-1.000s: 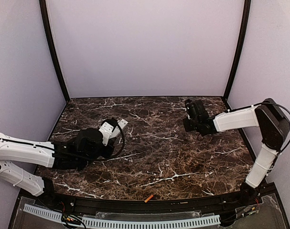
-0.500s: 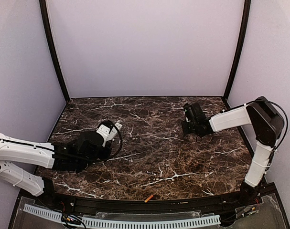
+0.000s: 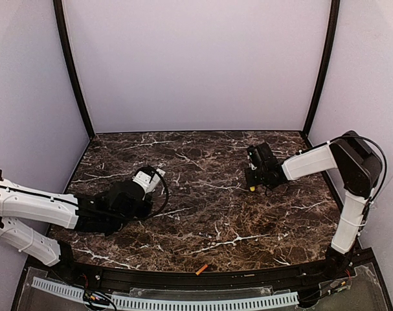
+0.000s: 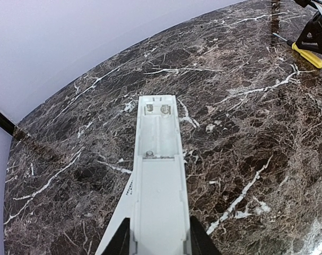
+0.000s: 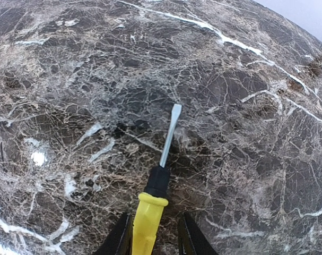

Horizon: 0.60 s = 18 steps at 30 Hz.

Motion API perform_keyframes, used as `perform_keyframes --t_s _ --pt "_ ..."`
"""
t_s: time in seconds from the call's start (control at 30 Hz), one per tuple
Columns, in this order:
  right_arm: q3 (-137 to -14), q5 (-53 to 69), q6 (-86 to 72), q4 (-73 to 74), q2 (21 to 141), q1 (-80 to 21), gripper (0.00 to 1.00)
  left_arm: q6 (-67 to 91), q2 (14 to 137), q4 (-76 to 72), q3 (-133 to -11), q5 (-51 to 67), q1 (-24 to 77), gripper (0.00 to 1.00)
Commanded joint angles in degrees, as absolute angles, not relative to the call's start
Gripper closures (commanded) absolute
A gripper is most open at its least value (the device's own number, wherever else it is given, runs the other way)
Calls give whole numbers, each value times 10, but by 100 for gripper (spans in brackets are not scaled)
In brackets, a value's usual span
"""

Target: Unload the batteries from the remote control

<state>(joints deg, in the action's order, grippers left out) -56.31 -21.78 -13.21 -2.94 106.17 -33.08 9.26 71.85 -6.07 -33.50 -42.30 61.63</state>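
My left gripper (image 4: pixel 159 234) is shut on the remote control (image 4: pixel 158 159), a long white bar that points away from me over the marble. Its battery bay (image 4: pixel 157 125) lies open upward, showing bare metal contacts and no cells. From above, the remote control (image 3: pixel 145 176) sticks out of the left gripper (image 3: pixel 142 188) at the table's left. One small orange battery (image 3: pixel 201 268) lies on the black front rail. My right gripper (image 5: pixel 154 236) stands open around a yellow screwdriver (image 5: pixel 150 218) lying on the table, with a gap at the right finger.
The screwdriver's steel blade (image 5: pixel 170 133) points away from the right gripper (image 3: pixel 252 178), right of centre. Dark marble table (image 3: pixel 209 214) spreads between the arms. Lilac walls and black corner posts (image 3: pixel 72 71) close in the back and sides.
The right gripper has come down and leftward to the table and its jaws have parted from the screwdriver handle. The left arm has drawn the remote slightly back and lower.
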Motion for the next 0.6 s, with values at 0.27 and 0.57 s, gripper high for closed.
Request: perform_keyframes --t_s 0.27,0.57 --pt "-543 -212 -131 -7 1004 -328 52 100 751 -59 -373 -433 602 100" --pt "-543 -201 -137 48 917 -328 11 131 830 -34 -457 -398 532 100"
